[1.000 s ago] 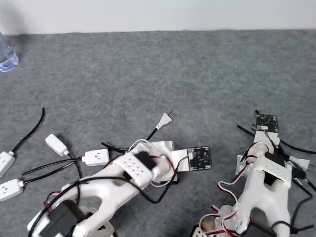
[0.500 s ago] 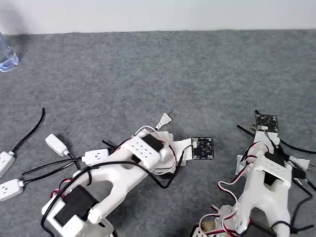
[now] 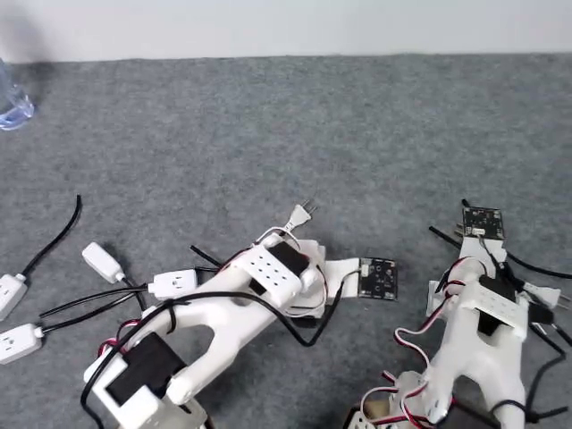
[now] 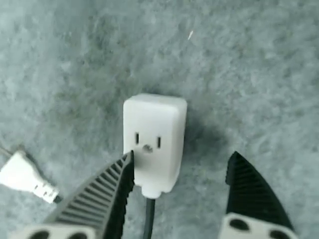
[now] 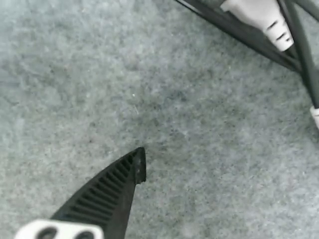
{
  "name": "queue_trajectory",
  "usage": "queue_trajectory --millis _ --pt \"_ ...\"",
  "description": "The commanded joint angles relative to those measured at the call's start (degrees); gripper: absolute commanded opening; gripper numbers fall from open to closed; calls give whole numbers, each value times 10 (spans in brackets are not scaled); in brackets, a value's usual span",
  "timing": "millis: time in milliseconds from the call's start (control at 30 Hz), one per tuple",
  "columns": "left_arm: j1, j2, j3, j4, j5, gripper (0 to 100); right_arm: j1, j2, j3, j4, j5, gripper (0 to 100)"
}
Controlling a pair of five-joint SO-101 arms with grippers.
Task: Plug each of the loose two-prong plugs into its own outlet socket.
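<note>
1. The outlet socket (image 4: 154, 137) lies flat on the grey carpet (image 3: 357, 125) with its slots facing up. Its black cord (image 4: 148, 224) leaves from the end nearest the left wrist camera.
2. The left gripper (image 4: 182, 157) hangs over the socket, released, with its jaws spread wide. One tip overlaps the socket's long edge, though contact cannot be judged. The other tip stands over carpet on the opposite side, leaving a gap beside the socket.
3. A loose two-prong plug (image 4: 22, 177) lies on the carpet near the socket but apart from it, outside the jaws. In the high view a plug (image 3: 298, 216) sits just past the left arm's wrist, with its prongs pointing toward the far side.
4. The left arm (image 3: 223, 326) stretches diagonally in from the near edge, with a black cord looping over it. The other outlets (image 3: 174, 284) lie to its left, trailing cords toward the left edge.
5. The right arm (image 3: 483, 322) stands well apart near the right edge. The right gripper (image 5: 135, 167) is over carpet, and it is released. A white plug (image 5: 259, 17) and dark cables lie at the rim of its wrist view.
6. A broad stretch of carpet runs from both arms to the far edge, where it meets a white wall (image 3: 286, 27). A clear container (image 3: 11, 98) sits at the far left edge.
</note>
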Motion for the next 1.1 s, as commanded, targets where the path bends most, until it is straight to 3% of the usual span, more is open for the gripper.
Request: queue_trajectory --millis 0,300,733,1067 --pt "14 18 -27 18 -4 276 5 -7 -19 -6 -1 637" --pt "-4 164 -211 161 18 250 5 -7 -19 -7 -1 637" --pt "-40 161 -217 147 18 224 0 -7 -18 -7 11 637" --pt "-42 50 -207 145 51 224 -9 -7 -18 -4 14 637"
